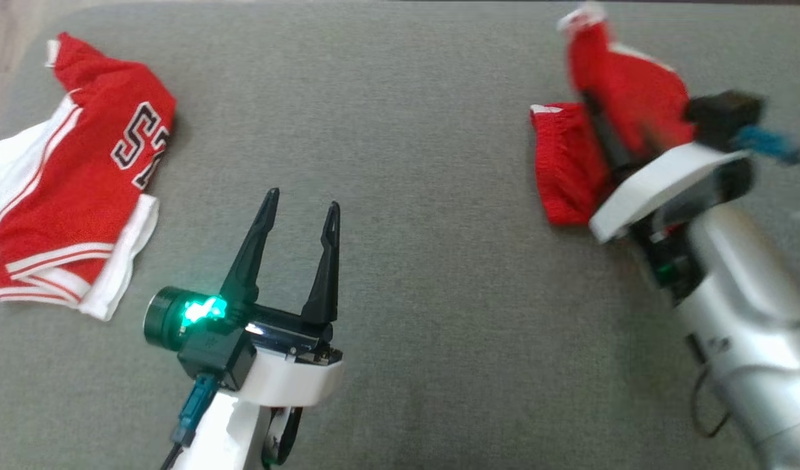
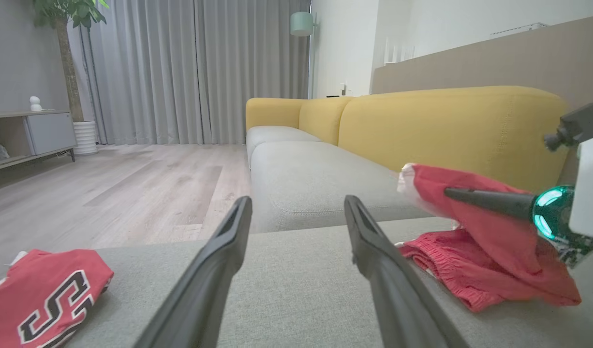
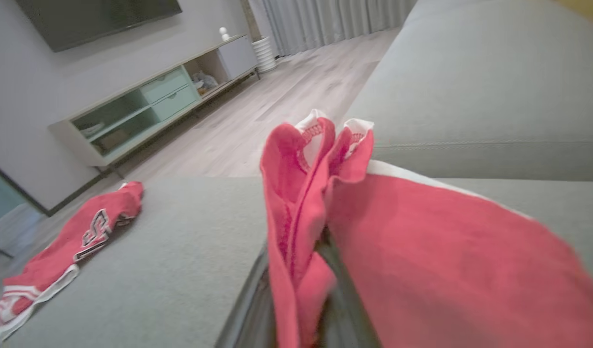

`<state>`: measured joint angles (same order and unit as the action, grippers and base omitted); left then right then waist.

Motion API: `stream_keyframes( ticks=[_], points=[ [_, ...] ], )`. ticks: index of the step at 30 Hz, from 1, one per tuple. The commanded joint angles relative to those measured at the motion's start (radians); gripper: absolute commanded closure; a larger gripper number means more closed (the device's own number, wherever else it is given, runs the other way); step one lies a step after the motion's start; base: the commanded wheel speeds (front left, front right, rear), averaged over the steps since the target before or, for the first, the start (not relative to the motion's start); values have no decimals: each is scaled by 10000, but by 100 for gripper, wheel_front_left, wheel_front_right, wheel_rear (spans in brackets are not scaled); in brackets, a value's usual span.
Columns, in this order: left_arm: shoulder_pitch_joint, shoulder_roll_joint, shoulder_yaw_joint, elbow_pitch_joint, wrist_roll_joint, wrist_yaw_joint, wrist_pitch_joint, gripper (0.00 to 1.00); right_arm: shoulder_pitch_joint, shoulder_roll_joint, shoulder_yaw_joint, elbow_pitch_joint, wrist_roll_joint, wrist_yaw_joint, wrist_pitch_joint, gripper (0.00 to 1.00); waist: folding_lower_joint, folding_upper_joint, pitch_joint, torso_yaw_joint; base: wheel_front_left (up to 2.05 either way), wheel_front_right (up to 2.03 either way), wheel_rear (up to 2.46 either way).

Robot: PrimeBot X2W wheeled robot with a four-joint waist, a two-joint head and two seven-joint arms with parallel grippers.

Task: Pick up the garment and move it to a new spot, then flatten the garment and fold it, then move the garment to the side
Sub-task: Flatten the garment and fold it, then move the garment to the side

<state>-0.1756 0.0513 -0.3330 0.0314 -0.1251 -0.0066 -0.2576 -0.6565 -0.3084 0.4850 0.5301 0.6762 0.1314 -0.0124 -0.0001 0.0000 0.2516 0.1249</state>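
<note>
Right claw (image 1: 596,114) clamped on a bunched fold of the red garment (image 1: 635,85), which is partly raised at the right of the grey sofa seat (image 1: 406,163). Left claw (image 1: 303,199) gapes empty, mid-seat. Risk: the thin pinch may slip, or the trailing hem may drag and tangle. A red jersey (image 1: 80,176) lies far left. Beyond: yellow backrest (image 2: 446,125), wood floor (image 2: 132,179), grey curtains (image 2: 180,72).

Left gripper (image 1: 303,199) spread wide — right gripper (image 2: 452,194) clamped.
</note>
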Motion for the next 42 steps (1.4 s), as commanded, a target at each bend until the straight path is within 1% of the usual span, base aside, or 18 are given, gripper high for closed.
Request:
stream_keyframes(
  ticks=[1,4,7,11,15,17,20,22,23,27,30,42],
  points=[
    [-49,-5,214,-258,-100,28,-41,0,293,322,152,-323,11,-7,-54,0,1,0,-138,170,0,0,0],
    [44,-7,210,-241,-192,87,-41,0,554,479,160,-501,59,-7,-228,0,1,0,-278,226,0,0,0],
    [293,-8,270,-223,-290,228,-41,0,1102,273,-202,-900,-141,-7,-913,0,1,0,-617,244,0,0,0],
    [841,-9,527,-383,-440,468,-41,0,2259,-242,-953,-1415,-1176,-7,-2020,0,1,0,-1129,65,0,0,0],
    [1587,-9,845,-605,-431,614,-41,0,3818,-316,-1966,-2210,-2213,-7,-2459,0,1,0,-1565,-222,0,0,0],
    [1968,-9,1017,-725,-354,642,-41,0,4673,-154,-2565,-2887,-2743,-7,-2483,0,1,0,-1758,-346,0,0,0],
    [2536,-10,1237,-836,-286,651,-41,0,6062,377,-3448,-3762,-3267,-7,-2489,0,1,0,-1967,-508,0,0,0],
    [2995,-10,1336,-864,-222,656,-41,0,7066,759,-3708,-4203,-3717,-7,-2491,0,1,0,-2141,-614,0,0,0],
    [3134,-10,1381,-841,-253,681,-41,0,7294,823,-3680,-4243,-3831,-7,-2491,0,1,0,-2211,-648,0,0,0],
    [3572,-10,1583,-820,-335,751,-42,0,7820,1100,-3770,-4252,-4083,-7,-2492,0,1,0,-2464,-713,0,0,0],
    [3704,-10,1680,-804,-295,686,-42,0,7955,1260,-3910,-4293,-4243,-7,-2492,0,1,0,-2523,-705,0,0,0],
    [3799,-10,1772,-624,-230,629,-42,0,7987,1430,-3986,-4188,-4724,-7,-2493,0,1,0,-2613,-749,0,0,0]
  ],
)
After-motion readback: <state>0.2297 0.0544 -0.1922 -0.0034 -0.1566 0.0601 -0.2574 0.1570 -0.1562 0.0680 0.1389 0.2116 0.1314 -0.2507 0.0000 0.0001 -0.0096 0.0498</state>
